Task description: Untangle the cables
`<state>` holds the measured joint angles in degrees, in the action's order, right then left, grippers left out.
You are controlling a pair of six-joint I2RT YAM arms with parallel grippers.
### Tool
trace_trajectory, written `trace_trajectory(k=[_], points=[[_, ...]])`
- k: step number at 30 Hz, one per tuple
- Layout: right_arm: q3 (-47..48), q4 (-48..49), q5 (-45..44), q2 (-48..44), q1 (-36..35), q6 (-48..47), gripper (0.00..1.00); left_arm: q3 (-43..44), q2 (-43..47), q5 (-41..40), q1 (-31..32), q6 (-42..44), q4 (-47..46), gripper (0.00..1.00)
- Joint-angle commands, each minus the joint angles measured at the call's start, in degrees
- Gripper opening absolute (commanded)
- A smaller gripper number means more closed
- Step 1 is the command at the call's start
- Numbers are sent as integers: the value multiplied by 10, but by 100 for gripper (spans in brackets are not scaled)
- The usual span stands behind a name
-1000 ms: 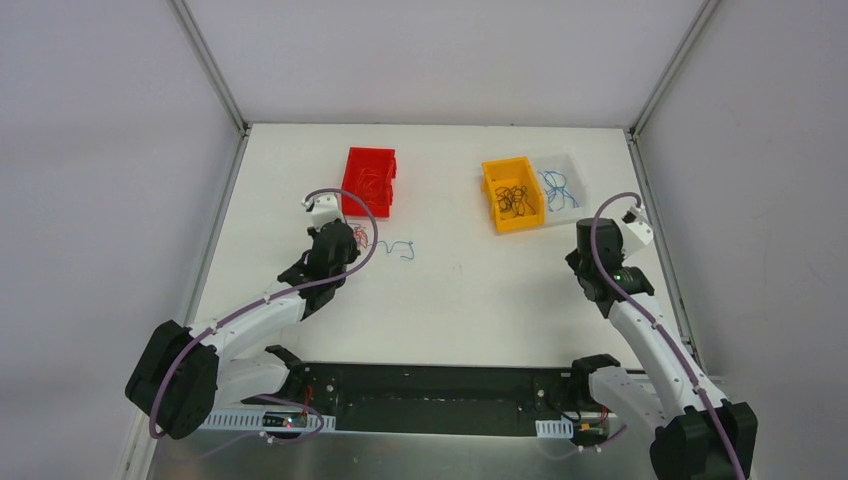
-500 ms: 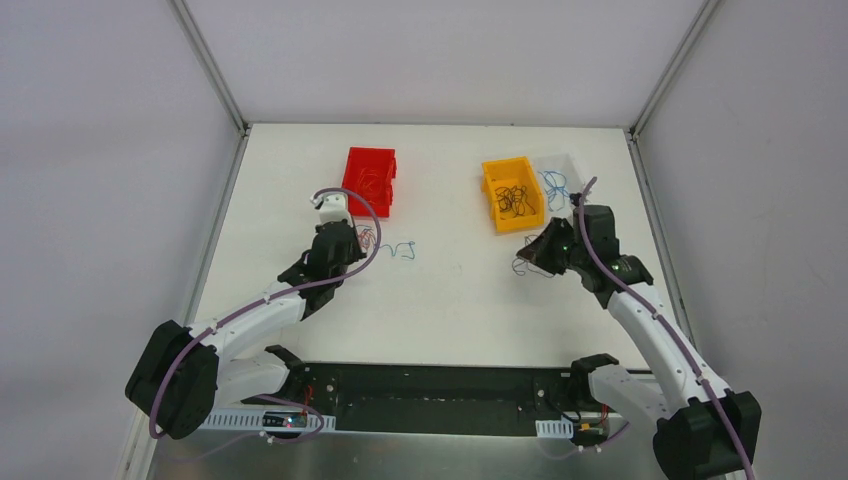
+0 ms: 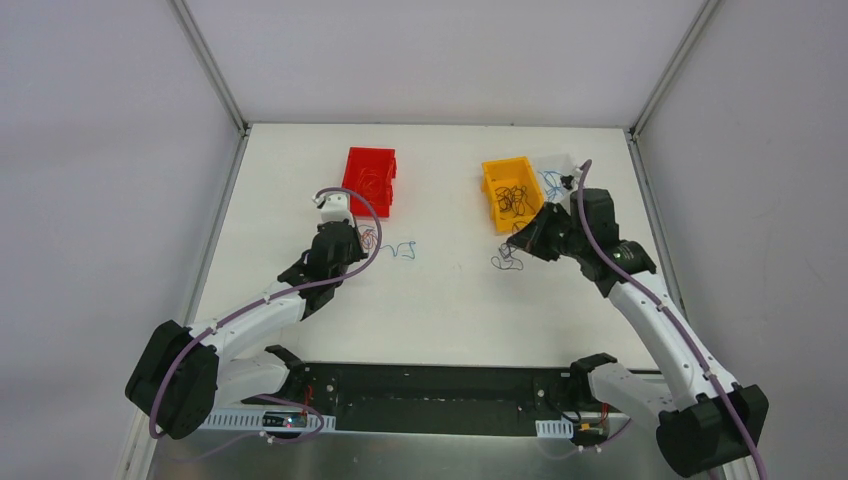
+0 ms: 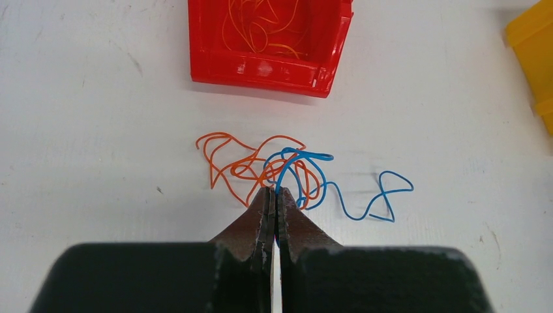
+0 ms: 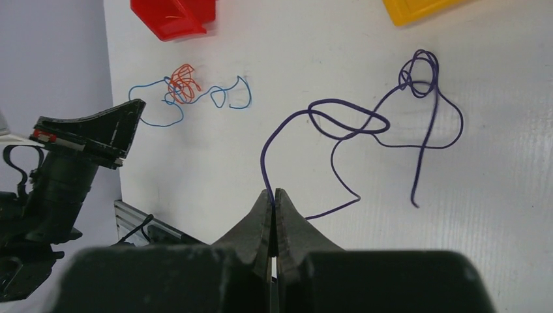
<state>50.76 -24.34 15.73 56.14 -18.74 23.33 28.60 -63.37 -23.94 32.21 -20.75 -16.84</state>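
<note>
A small knot of orange wire [image 4: 225,156] and blue wire [image 4: 381,195] lies on the white table just in front of the red bin [image 4: 261,68]. My left gripper [image 4: 274,190] is shut at the knot's near edge, with the blue wire running between its jaws. In the top view the knot [image 3: 366,238] sits at the left gripper [image 3: 350,236]. My right gripper [image 5: 274,192] is shut on one end of a dark purple-black wire [image 5: 365,124], whose loops trail over the table. In the top view this wire [image 3: 506,262] hangs from the right gripper [image 3: 522,240], below the yellow bin.
The red bin [image 3: 369,180] holds orange wires. The yellow bin [image 3: 513,194] holds dark wires, and a clear bin [image 3: 562,180] beside it holds blue wires. Grey walls stand close on both sides. A black rail [image 3: 430,395] runs along the near edge.
My right arm has swung from the right edge toward the centre, now trailing the dark wire below the yellow bin. My left gripper has edged slightly to the right at the knot.
</note>
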Motion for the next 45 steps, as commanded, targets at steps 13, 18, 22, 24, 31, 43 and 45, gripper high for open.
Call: trace_trajectory(k=[13,18,22,24,31,43,45], points=[[36,-34,-43,108,-47,-34,3,5,6,15,1,7,-20,0],[70,-44,-105,143,-73,-44,24,11,2,32,1,7,-19,0],[78,-60,-182,150,-96,-40,99,12,-3,26,1,8,-18,0],[69,-58,-197,146,-100,-47,99,14,-3,29,2,9,-16,0],[32,-54,-224,172,-107,-56,99,10,13,25,0,12,-9,0],[1,98,-196,260,-32,-27,100,17,4,29,1,13,-5,0],[7,103,-198,272,-23,-28,99,19,3,34,1,13,-2,0]])
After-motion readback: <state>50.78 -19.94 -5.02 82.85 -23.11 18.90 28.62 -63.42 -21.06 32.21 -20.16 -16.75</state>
